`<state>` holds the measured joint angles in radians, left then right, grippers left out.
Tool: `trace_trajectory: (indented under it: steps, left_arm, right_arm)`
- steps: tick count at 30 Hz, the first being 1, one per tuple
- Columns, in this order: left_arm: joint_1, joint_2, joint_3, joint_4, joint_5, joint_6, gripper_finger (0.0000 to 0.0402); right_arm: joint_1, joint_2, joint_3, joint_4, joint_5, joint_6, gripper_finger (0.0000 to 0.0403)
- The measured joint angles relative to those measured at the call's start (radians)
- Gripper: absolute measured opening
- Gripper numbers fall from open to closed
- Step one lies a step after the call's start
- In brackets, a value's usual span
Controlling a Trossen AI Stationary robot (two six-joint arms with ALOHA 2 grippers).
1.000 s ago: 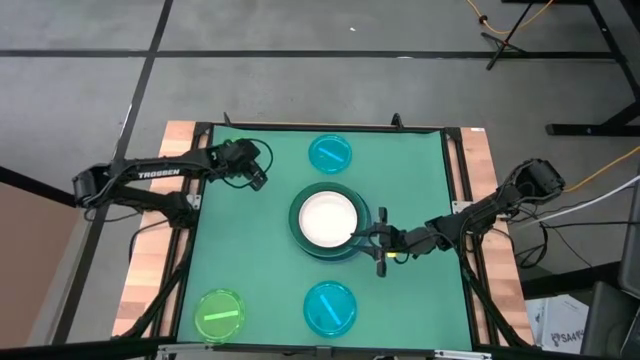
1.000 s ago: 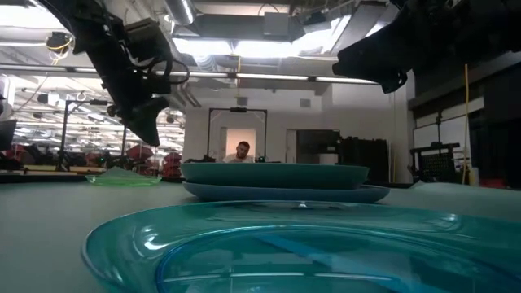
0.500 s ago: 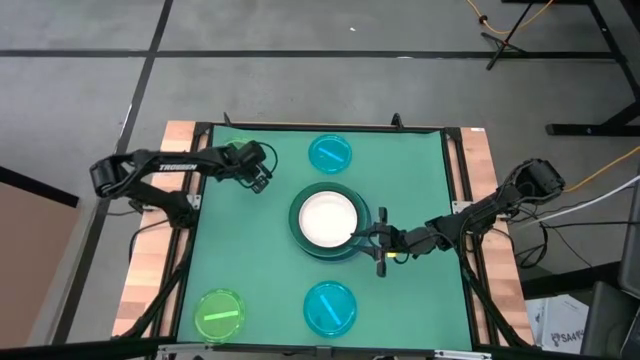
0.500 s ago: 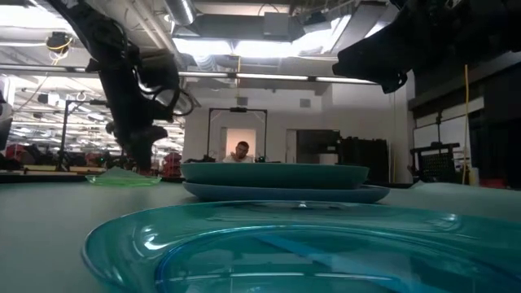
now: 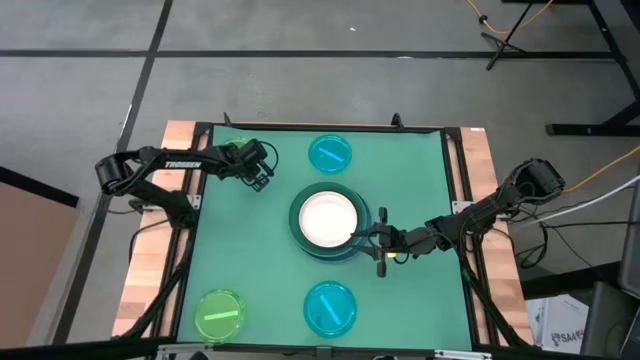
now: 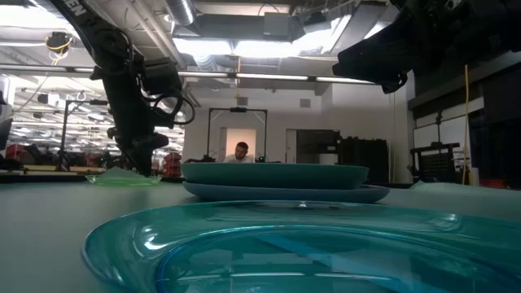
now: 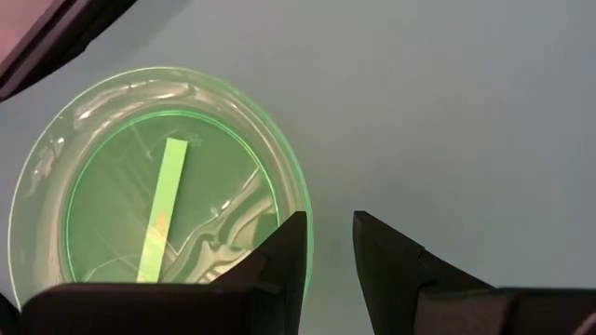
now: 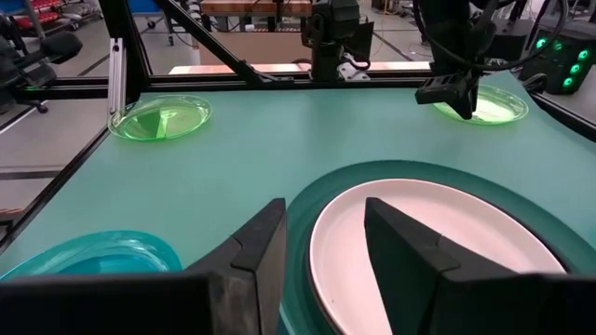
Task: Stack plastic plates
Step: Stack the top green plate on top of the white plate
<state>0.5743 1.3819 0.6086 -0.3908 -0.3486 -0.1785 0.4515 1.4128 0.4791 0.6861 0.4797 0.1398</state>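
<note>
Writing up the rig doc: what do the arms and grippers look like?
Both arms are dark, slim and jointed. The left arm carries white TROSSEN lettering and looped black cables near the left gripper. The right gripper has flat, angular black fingers.

The left arm point(image 5: 170, 165) bears the white word "TROSSEN".

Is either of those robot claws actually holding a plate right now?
No. The left end effector is open, poised over the rim of a lime-green plate. The right end effector is open well above the white plate edge.
</note>
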Motion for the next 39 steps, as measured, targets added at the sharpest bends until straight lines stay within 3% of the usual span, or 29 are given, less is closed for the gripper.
trace_trajectory:
  steps: [16, 25, 32, 39]
  left_arm:
    - [0.0, 0.0, 0.0, 0.003, -0.009, 0.014, 0.0085]
    - [0.018, 0.06, 0.0, 0.007, -0.012, 0.016, 0.0085]
    - [0.018, 0.066, 0.0, 0.007, -0.079, 0.029, 0.0085]
    - [0.043, 0.066, 0.0, 0.002, -0.074, 0.033, 0.0085]
  right_arm:
    - [0.0, 0.0, 0.0, 0.0, 0.0, 0.0, 0.0138]
    - [0.0, 0.0, 0.0, 0.0, 0.0, 0.0, 0.0138]
    - [0.0, 0.0, 0.0, 0.0, 0.0, 0.0, 0.0138]
    - [0.0, 0.0, 0.0, 0.0, -0.001, 0.0, 0.0138]
